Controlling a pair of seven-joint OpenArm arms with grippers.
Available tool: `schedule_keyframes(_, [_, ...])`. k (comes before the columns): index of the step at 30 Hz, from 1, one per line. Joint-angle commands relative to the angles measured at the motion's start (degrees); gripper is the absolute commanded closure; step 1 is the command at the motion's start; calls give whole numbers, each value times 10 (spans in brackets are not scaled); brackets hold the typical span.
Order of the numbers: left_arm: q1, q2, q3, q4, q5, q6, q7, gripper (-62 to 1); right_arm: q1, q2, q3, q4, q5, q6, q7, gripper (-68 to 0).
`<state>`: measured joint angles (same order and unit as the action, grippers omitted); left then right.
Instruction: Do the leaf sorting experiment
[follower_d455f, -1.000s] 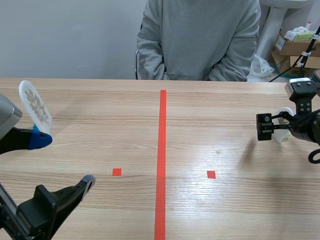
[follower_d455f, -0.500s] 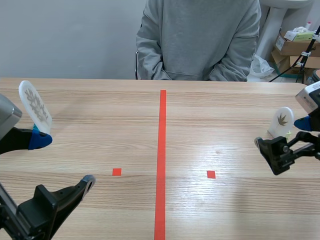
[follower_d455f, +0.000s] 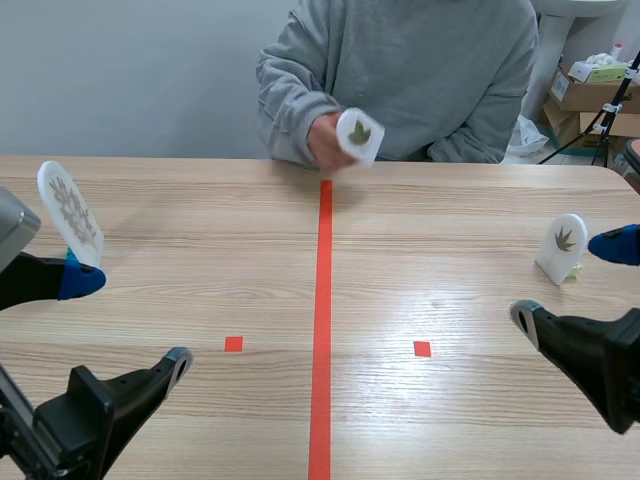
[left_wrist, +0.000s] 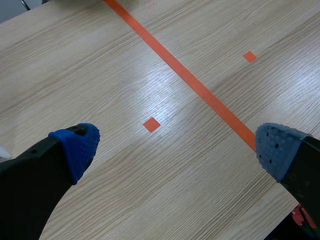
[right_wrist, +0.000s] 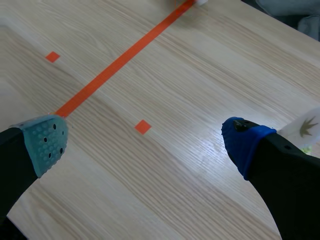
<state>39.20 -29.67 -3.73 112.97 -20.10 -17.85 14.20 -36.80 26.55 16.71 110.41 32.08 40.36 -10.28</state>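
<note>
Your left fingers (left_wrist: 75, 147) are hanging wide open, gripping nothing. The oval leaf disc (follower_d455f: 70, 213) is standing just outside the blue-padded one. Well ahead of both grippers, a person's hand (follower_d455f: 325, 142) is holding up a small leaf card (follower_d455f: 358, 133). Your right fingers (right_wrist: 247, 145) are gaping empty too, with a standing leaf card (follower_d455f: 562, 247) just beside the blue pad. They're all looking light, stiff, thin and tippy, so I'd be pinching the flat faces gently, down low.
</note>
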Motion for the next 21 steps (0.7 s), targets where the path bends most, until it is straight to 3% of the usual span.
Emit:
schedule_keyframes(1, [-2, 4, -1, 3, -19, 2, -6, -623, -4, 10, 2, 4, 10, 0, 4, -639])
schedule_keyframes(21, [-2, 4, -9, 3, -17, 1, -6, -623, -8, 10, 3, 9, 10, 2, 2, -638])
